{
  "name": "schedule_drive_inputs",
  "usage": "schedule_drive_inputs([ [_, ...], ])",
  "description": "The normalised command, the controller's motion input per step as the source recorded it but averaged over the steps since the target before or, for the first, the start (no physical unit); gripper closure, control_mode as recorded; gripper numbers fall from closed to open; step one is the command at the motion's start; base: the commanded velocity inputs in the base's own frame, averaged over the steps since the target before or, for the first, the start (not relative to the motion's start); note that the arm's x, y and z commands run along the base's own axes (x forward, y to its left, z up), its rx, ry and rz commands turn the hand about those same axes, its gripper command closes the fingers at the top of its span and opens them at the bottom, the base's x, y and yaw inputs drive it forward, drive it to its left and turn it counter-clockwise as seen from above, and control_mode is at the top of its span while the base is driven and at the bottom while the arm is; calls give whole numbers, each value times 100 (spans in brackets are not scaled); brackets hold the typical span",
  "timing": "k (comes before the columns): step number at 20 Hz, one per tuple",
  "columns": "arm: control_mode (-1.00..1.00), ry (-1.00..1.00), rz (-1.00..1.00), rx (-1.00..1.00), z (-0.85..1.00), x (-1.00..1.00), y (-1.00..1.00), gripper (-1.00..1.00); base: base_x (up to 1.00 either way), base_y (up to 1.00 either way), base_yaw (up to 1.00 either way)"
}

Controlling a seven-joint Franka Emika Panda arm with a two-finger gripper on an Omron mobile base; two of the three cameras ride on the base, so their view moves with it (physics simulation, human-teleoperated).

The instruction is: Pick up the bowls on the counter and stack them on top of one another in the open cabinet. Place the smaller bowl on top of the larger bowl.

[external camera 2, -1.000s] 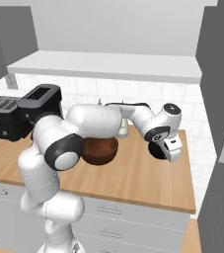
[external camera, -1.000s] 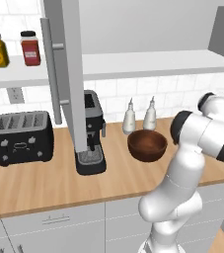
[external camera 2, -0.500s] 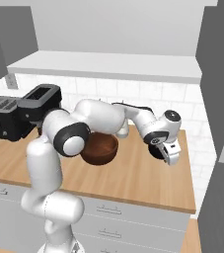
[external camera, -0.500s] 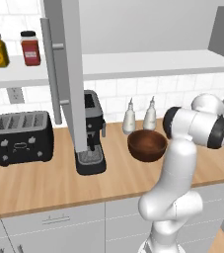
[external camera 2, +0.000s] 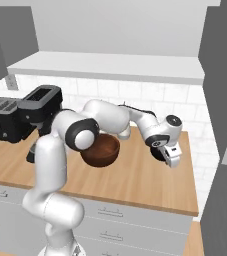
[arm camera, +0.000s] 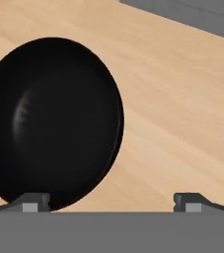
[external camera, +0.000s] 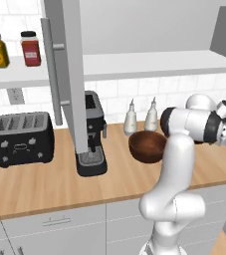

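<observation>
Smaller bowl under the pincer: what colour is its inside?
Plain black, no pattern: the small round black bowl on the wood-grain counter; clearest in the hand view.

wood counter (external camera: 45,187), toaster (external camera: 21,137), coffee machine (external camera: 91,134), brown bowl (external camera: 147,146), black bowl (arm camera: 49,121)

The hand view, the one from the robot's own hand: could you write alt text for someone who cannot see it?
A small round black bowl sits on a light-brown wood-grain counter, seen from above and close up. The two dark fingertips of the claw rise at the bottom edge, spread apart, one against the bowl's near rim and the other over bare wood.
</observation>
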Motion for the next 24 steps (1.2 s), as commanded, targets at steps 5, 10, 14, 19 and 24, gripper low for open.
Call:
schedule_drive_inputs([
  [5,-100,0,0,0,-28,39,0,-100,0,0,0],
  [10,-100,0,0,0,-26,33,0,-100,0,0,0],
  [14,-100,0,0,0,-21,13,0,100,0,0,0],
  [19,-100,0,0,0,-9,0,-1,100,0,0,0],
  [24,-100,0,0,0,3,-2,0,100,0,0,0],
])
